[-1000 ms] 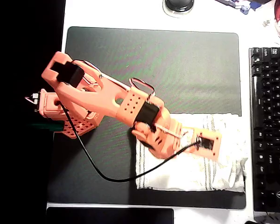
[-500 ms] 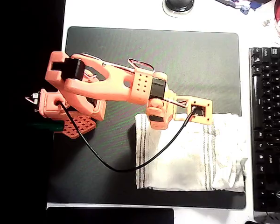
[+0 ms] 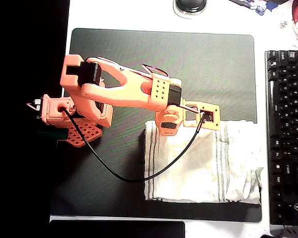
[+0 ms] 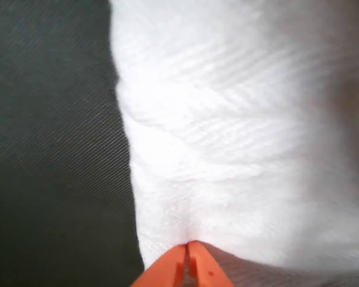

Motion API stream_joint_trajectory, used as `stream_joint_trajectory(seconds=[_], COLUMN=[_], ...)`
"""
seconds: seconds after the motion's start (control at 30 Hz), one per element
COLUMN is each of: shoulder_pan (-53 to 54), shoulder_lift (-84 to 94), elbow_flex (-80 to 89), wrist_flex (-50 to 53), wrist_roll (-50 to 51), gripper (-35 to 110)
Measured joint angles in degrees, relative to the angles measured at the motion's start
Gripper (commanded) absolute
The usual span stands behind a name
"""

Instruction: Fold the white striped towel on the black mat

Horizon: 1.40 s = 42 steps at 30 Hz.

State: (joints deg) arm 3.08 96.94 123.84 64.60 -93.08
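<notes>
The white striped towel (image 3: 203,161) lies flat on the lower right part of the black mat (image 3: 164,59), with grey stripes near its left and right ends. Its right end looks bunched in layers. My orange gripper (image 3: 168,128) hangs over the towel's top edge near the left corner. In the wrist view the gripper (image 4: 188,263) has both tips pressed together, touching the white striped towel (image 4: 239,131) where a small crease runs into them. The black mat (image 4: 54,149) shows to the left. Whether any cloth sits between the tips is hidden.
A black keyboard (image 3: 287,134) stands along the mat's right side, close to the towel's right end. A round dark object (image 3: 190,5) sits beyond the mat's far edge. The arm's base (image 3: 64,116) and black cable (image 3: 119,176) cover the mat's left part.
The arm has swung from over the towel's middle up to its top edge near the left corner. The towel has kept its place and shape.
</notes>
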Motion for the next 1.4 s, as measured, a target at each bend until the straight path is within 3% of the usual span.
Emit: stream_joint_trajectory(seconds=[0.33, 0.5, 0.97, 1.4], shoulder_pan=[-0.6, -0.9, 3.7, 3.8], shoulder_lift=[8.3, 13.4, -28.8, -39.9], elbow_flex=[0.6, 0.5, -41.7, -50.5], wrist_flex=[-0.4, -8.7, -16.6, -16.7], wrist_roll=[0.8, 1.1, 4.7, 4.5], gripper=[6, 8, 9, 9])
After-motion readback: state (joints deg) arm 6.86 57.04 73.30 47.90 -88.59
